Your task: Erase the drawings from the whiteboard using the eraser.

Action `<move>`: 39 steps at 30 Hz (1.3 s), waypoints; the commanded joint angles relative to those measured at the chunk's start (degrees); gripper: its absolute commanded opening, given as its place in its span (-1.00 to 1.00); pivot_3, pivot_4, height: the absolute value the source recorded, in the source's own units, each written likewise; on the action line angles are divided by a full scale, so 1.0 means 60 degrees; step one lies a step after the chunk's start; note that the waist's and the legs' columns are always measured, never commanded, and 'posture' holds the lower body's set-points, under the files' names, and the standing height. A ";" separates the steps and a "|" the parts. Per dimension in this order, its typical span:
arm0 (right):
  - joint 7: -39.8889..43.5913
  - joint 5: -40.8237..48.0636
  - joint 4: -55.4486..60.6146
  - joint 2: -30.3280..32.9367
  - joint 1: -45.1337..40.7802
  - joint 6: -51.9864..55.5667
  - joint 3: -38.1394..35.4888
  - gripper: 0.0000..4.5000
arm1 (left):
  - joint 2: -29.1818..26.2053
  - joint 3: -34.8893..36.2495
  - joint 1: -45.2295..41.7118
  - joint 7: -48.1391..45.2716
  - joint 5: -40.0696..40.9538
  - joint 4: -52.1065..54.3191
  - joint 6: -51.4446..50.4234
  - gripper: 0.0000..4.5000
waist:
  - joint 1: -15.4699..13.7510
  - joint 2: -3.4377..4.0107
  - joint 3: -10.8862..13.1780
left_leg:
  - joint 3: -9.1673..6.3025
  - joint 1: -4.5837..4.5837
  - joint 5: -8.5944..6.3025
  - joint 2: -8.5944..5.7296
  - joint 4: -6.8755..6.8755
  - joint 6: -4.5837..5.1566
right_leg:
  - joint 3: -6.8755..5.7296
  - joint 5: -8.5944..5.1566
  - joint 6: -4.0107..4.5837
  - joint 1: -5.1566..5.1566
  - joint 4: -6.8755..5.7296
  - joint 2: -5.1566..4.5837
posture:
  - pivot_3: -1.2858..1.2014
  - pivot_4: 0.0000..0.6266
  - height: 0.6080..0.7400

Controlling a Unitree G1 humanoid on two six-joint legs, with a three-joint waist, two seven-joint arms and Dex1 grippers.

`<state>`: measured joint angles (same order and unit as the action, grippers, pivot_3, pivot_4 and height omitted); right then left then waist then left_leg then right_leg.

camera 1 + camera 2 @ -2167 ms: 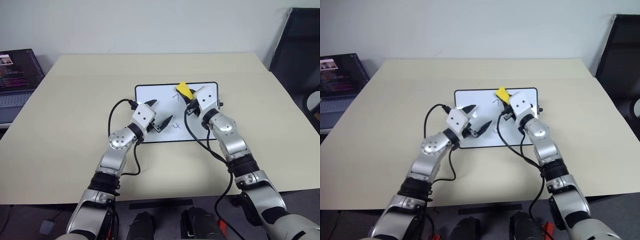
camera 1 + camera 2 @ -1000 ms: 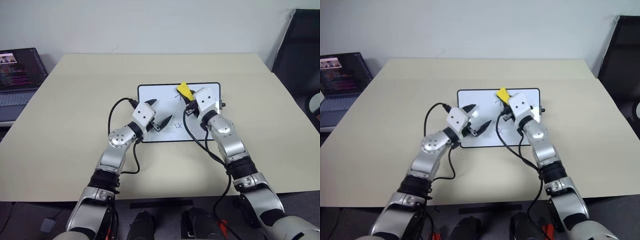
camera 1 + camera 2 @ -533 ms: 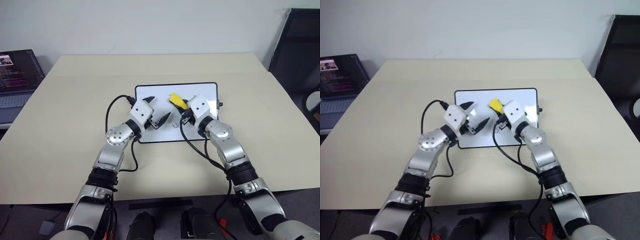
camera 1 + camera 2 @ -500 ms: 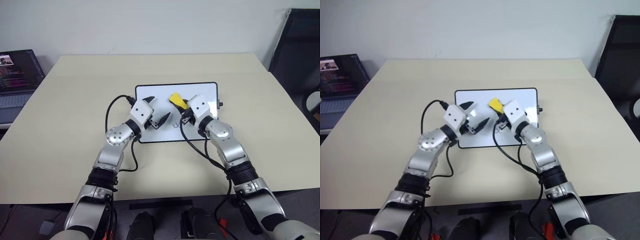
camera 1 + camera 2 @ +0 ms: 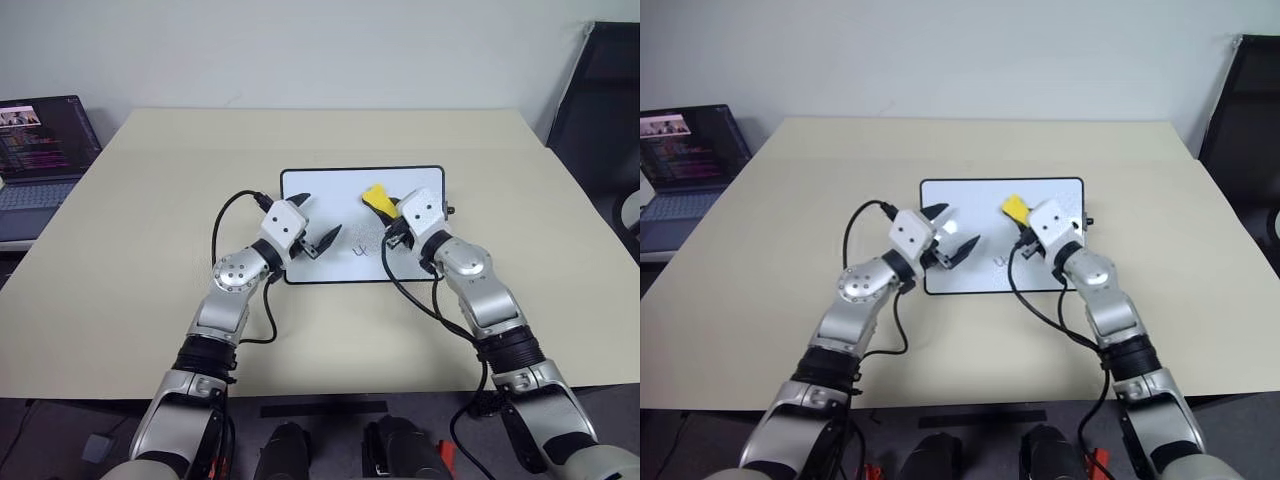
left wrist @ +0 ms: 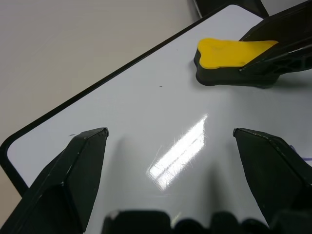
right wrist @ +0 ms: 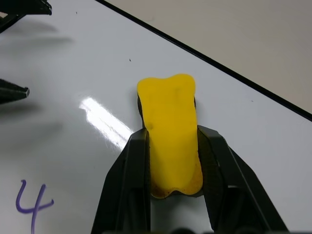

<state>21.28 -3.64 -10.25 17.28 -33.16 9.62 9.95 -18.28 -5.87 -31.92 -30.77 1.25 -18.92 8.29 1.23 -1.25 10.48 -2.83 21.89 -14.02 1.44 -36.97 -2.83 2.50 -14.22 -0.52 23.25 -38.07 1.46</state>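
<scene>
Pinching the eraser (image 7: 170,131), right tool (image 7: 171,161) presses it on the whiteboard (image 5: 320,190). Left tool (image 6: 170,161) hovers, fingers apart. One drawing (image 7: 31,204) shows.

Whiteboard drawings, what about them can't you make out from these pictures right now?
- Head views: the mark on the whiteboard between the grippers is too small to read.
- Right wrist view: one purple drawing runs off the picture's edge.
- The board under the eraser, held by the right gripper, is covered.
- Left wrist view: a purple trace is mostly hidden by a finger of the open left gripper.
</scene>
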 commanded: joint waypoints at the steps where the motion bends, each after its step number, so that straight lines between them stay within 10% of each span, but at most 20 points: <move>1: -0.0047 -0.0174 -0.0166 0.0284 0.0422 0.0732 -0.0254 -0.55 | 0.0037 0.0058 -0.0212 -0.0007 -0.0007 0.0085 0.0264 1.00 | 0.0014 0.0000 0.0000 | 0.0001 0.0000 0.0000 0.0000 0.0000 0.0000 | 0.0001 0.0000 0.0000 0.0000 0.0000 0.0000 | 0.03 -0.52 1.00; 21: 0.1126 0.1345 0.4786 0.0458 0.2859 0.1012 -0.0468 -0.55 | -0.0001 -0.0319 0.2291 -0.0680 0.0519 0.3107 -0.0677 1.00 | 0.0099 0.0005 0.0006 | 0.0000 0.0082 -0.0002 0.0013 0.0023 -0.0002 | 0.0007 -0.0004 0.0004 0.0079 0.0014 0.0003 | 0.03 -0.52 1.00; 39: 0.1049 -0.0046 0.2567 -0.0061 0.2152 -0.0995 0.0865 -0.55 | 0.0101 -0.0516 0.3547 -0.0130 0.0067 0.3512 -0.1299 1.00 | 0.0097 0.0004 0.0008 | 0.0003 0.0062 -0.0001 0.0016 0.0017 -0.0002 | 0.0003 -0.0005 0.0006 0.0069 0.0011 0.0014 | 0.03 -0.52 1.00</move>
<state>27.45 -3.51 6.03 17.55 -19.08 5.99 14.58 -17.72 -9.46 -9.39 -31.96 1.78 0.25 0.22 1.81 -1.23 10.53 -2.81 22.27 -14.03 1.55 -36.87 -2.84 2.52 -14.25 -0.48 23.66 -38.01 1.56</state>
